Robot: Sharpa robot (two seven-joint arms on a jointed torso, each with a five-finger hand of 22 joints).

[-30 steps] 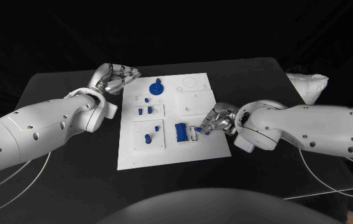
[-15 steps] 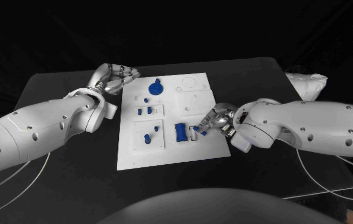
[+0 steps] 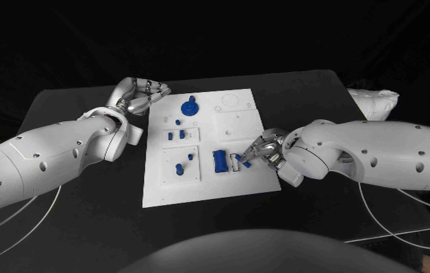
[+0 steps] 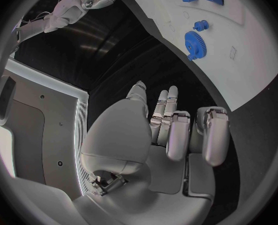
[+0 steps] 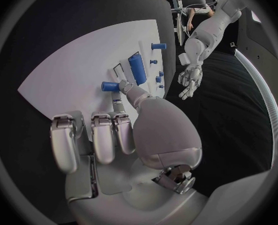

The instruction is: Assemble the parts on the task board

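Note:
The white task board (image 3: pixel 242 120) lies mid-table. My right hand (image 3: pixel 263 150) is over its near right part and pinches a small blue peg (image 3: pixel 242 158) between thumb and a finger, its tip close to the board beside the blue cylinder (image 3: pixel 219 161). The right wrist view shows that peg (image 5: pixel 110 86) at the fingertips, the cylinder (image 5: pixel 137 69) just past it. A blue gear (image 3: pixel 189 107) stands at the far left of the board, with two blue blocks (image 3: pixel 176 134) and further small blue pieces (image 3: pixel 181 169) nearer. My left hand (image 3: pixel 143 94) hovers off the board's far left corner, loosely bent and holding nothing.
The black table (image 3: pixel 81 192) spreads round the board. A white crumpled object (image 3: pixel 375 104) lies at the far right of the table. Thin cables (image 3: pixel 385 223) trail under both arms. The left wrist view shows the gear (image 4: pixel 194 39) and the board's edge (image 4: pixel 239 70) beyond my left hand (image 4: pixel 176 135).
My right hand has turned slightly over the board with the peg still pinched. The left hand has not moved.

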